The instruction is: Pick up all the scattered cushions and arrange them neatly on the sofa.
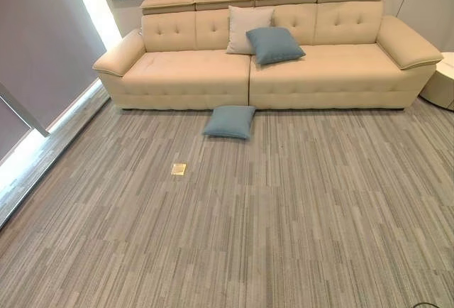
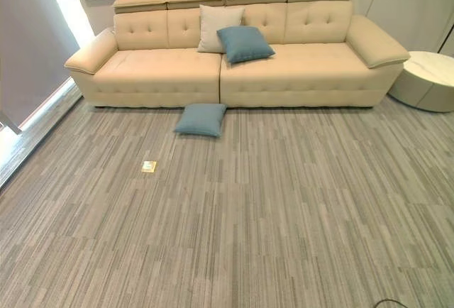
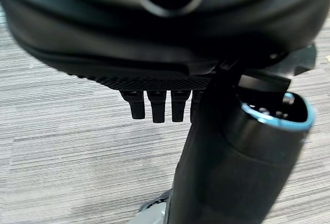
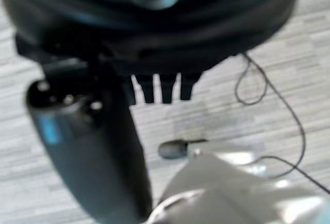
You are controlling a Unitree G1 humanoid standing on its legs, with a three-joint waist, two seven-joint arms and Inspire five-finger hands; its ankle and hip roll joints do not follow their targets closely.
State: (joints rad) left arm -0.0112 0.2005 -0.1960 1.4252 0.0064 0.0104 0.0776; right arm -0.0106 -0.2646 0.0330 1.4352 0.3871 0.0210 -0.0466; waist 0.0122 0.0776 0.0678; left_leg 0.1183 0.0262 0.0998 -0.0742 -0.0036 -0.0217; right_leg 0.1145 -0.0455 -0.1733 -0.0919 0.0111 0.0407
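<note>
A blue cushion (image 1: 230,121) lies flat on the carpet just in front of the middle of the cream sofa (image 1: 184,74). On the seat, a second blue cushion (image 1: 274,45) leans against a pale beige cushion (image 1: 247,28) that stands upright at the backrest. My left hand (image 3: 157,108) hangs over bare carpet in the left wrist view, fingers straight, holding nothing. In the right wrist view my right hand (image 4: 154,87) is the same, open and empty above the floor. Both hands are far from the cushions.
A round white side table (image 2: 429,79) stands past the sofa's right arm. A small brass floor socket (image 1: 179,169) sits in the carpet left of centre. A grey blind and a window sill (image 1: 42,38) run along the left wall.
</note>
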